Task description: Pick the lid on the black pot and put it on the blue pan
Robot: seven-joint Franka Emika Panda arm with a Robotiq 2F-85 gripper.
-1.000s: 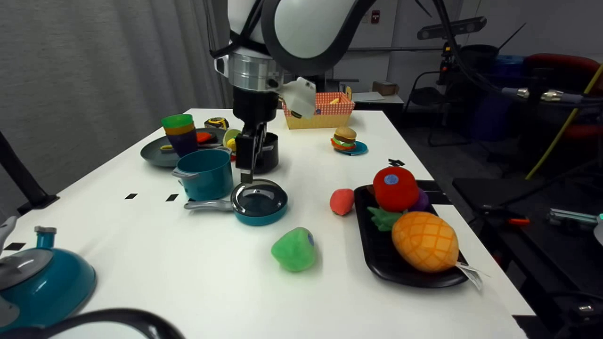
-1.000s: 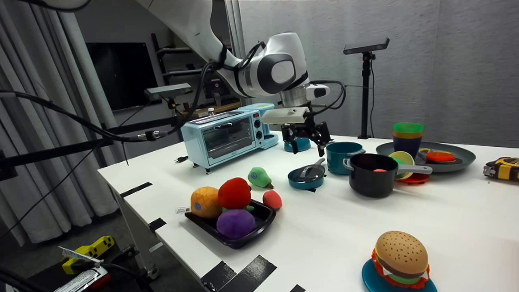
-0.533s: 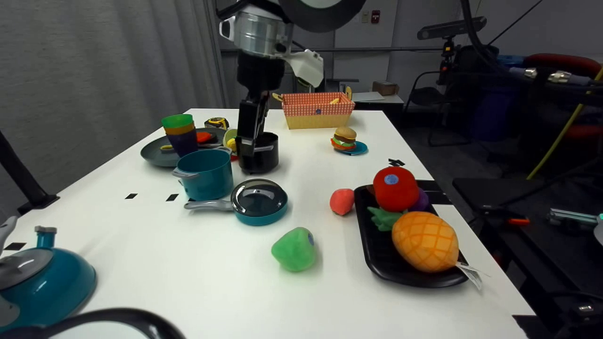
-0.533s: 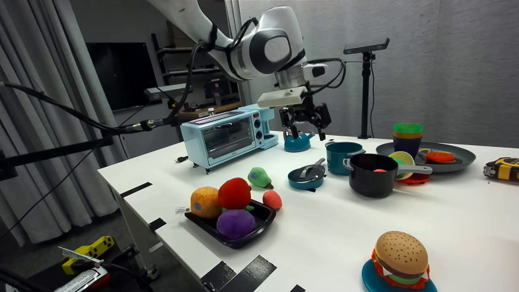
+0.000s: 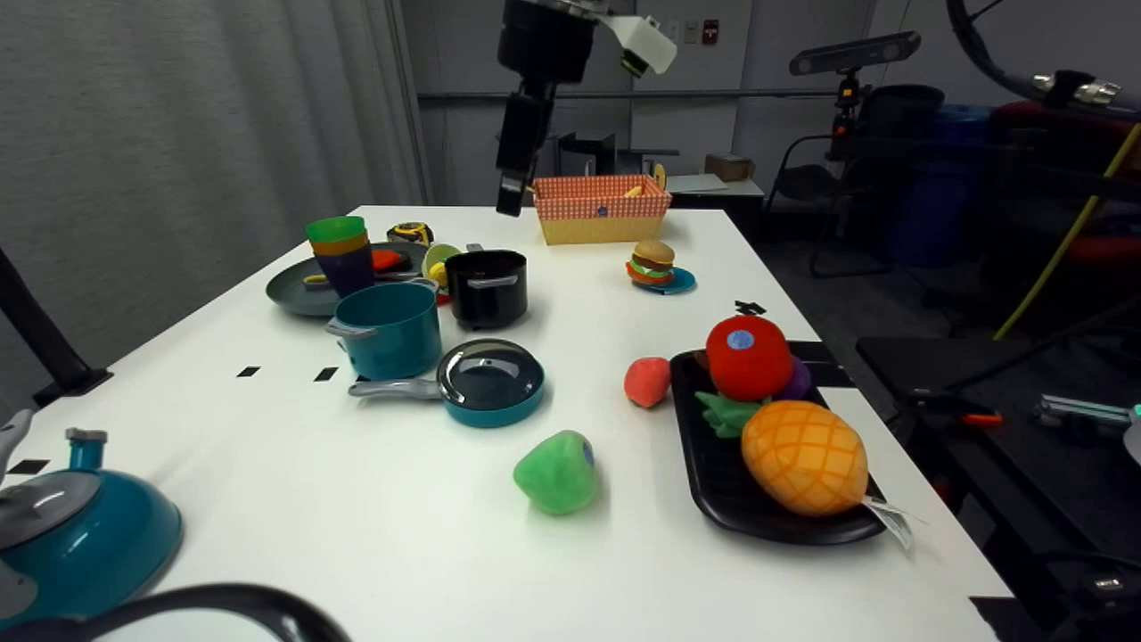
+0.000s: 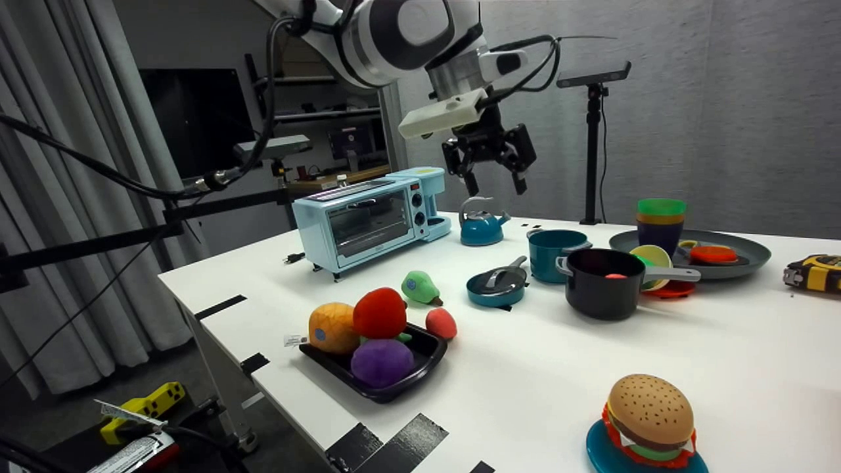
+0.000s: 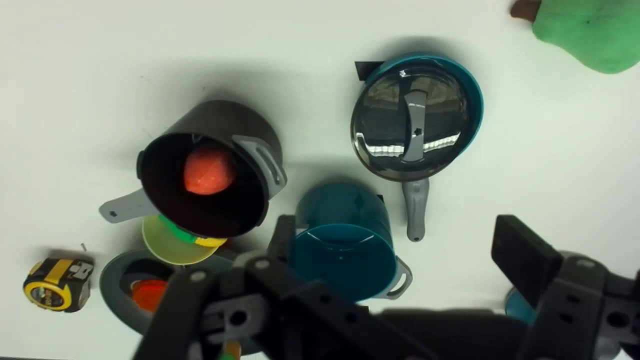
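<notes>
The round dark glass lid [image 7: 385, 112] with a grey handle rests on the blue pan [image 7: 476, 102], slightly off-centre toward the pan's grey handle in the wrist view. The lid [image 5: 488, 374] and blue pan [image 5: 499, 415] also show together in both exterior views, as lid [image 6: 504, 280] on pan [image 6: 494, 301]. The black pot [image 7: 225, 117] stands uncovered with a red item inside; it also shows in both exterior views [image 5: 490, 301] [image 6: 599, 295]. My gripper [image 6: 496, 186] is open and empty, high above the table; its fingers are wide apart in the wrist view [image 7: 402, 237].
A teal-blue pot [image 7: 345, 210] stands between the black pot and the pan handle. A green plush [image 5: 557, 473], a black tray [image 5: 775, 530] of plush produce, a grey plate [image 6: 755, 253] with cups, a toaster oven [image 6: 368, 223] and a teal kettle [image 6: 481, 230] are around.
My open gripper has risen from just above the lid to high over the table, moving back from the pan. The lid, pan and pots have not moved.
</notes>
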